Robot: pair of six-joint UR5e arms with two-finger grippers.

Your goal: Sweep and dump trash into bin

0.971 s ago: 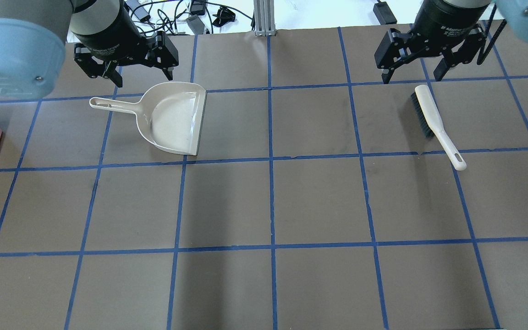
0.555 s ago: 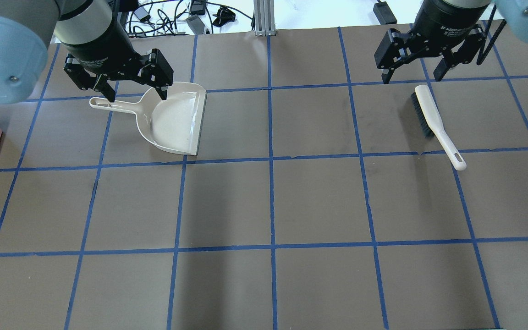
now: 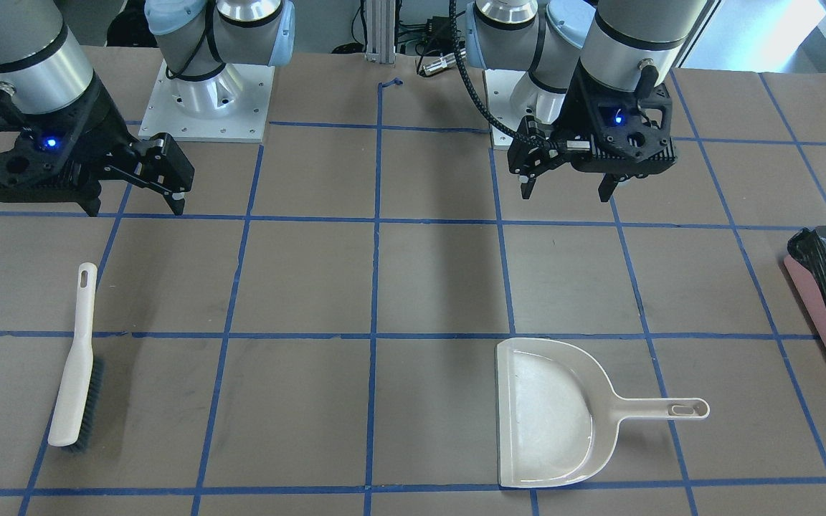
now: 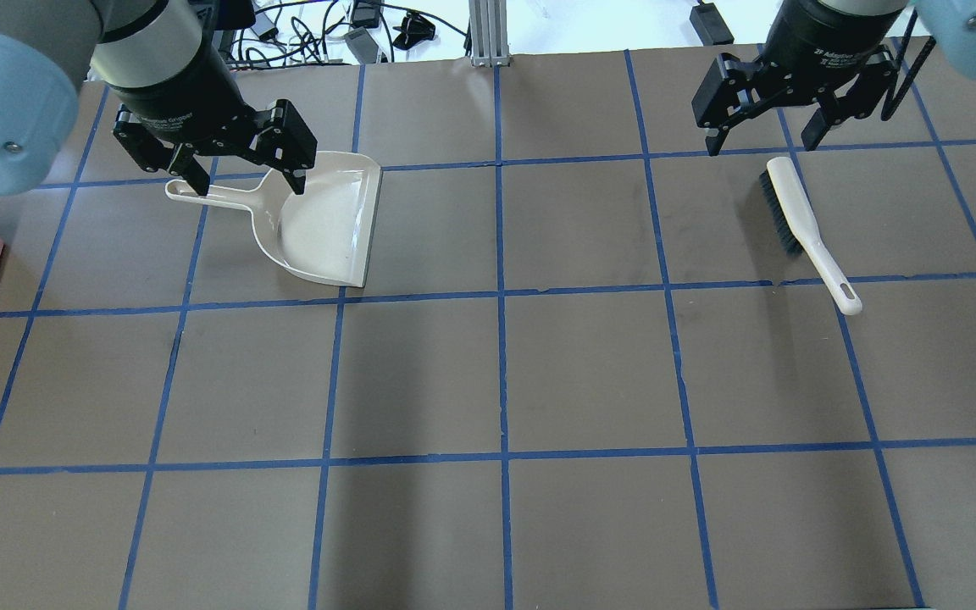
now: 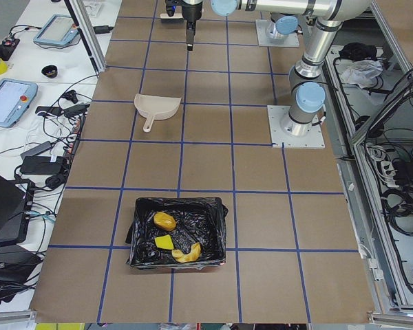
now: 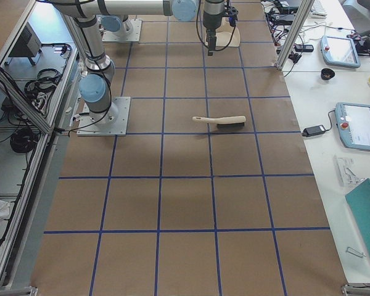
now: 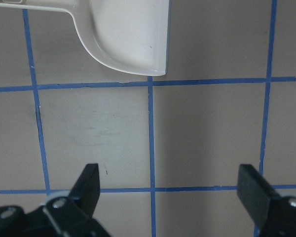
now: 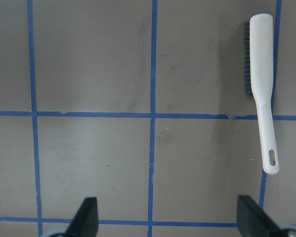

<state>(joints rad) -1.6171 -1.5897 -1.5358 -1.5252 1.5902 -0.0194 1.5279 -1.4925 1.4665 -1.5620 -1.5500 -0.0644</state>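
Looks finished: finds potato lump (image 5: 165, 221), bread piece (image 5: 187, 254), sponge wedge (image 5: 164, 242) inside the bin (image 5: 179, 201); dustpan (image 4: 327, 220) empty, brush (image 4: 797, 224) flat on the counter (image 4: 590, 373); left hand (image 4: 247, 186), right hand (image 4: 761, 146) both spread apart, empty.

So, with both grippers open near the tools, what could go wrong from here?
1. The dustpan lies with its thin handle flat on the table. The open left gripper descending on it could jab the table or knock the dustpan askew.
2. All three trash pieces already sit in the bin, so another sweep with the brush by the open right gripper seems wasted.
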